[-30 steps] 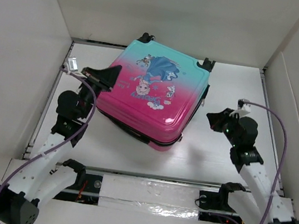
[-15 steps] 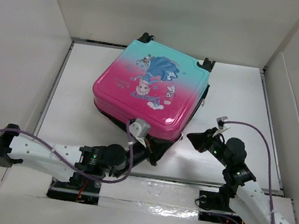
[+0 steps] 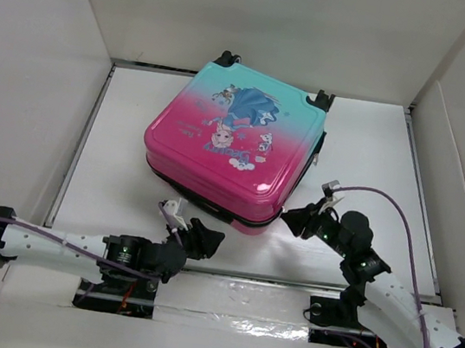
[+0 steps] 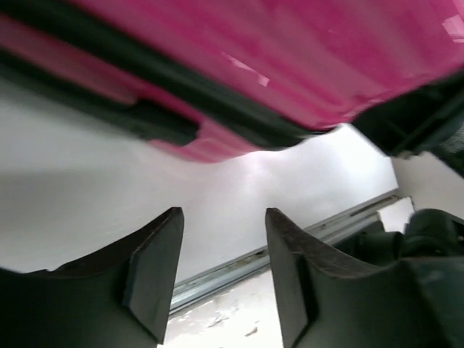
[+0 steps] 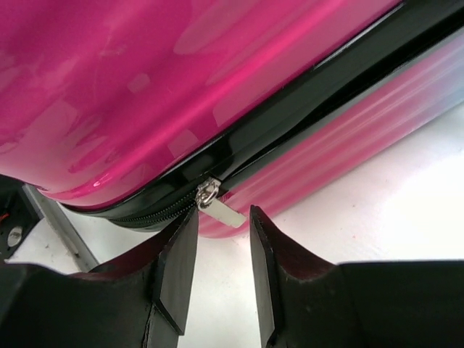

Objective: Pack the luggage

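Since the pink-to-teal hard-shell suitcase point(image 3: 233, 143) lies closed on the white table point(image 3: 117, 183), the right gripper point(image 5: 220, 225) apparently lines its slightly parted, empty jaws on the silver zipper pull point(image 5: 225, 212), the left gripper point(image 4: 221, 225) hovering open, empty.

luggage point(image 3: 233, 143) on table point(image 3: 377, 143), left end effector point(image 3: 208, 238) before it

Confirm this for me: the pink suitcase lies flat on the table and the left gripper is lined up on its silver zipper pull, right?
Wrong arm: the right wrist view shows the right gripper, open, lined up on the silver zipper pull. The suitcase does lie flat on the table.
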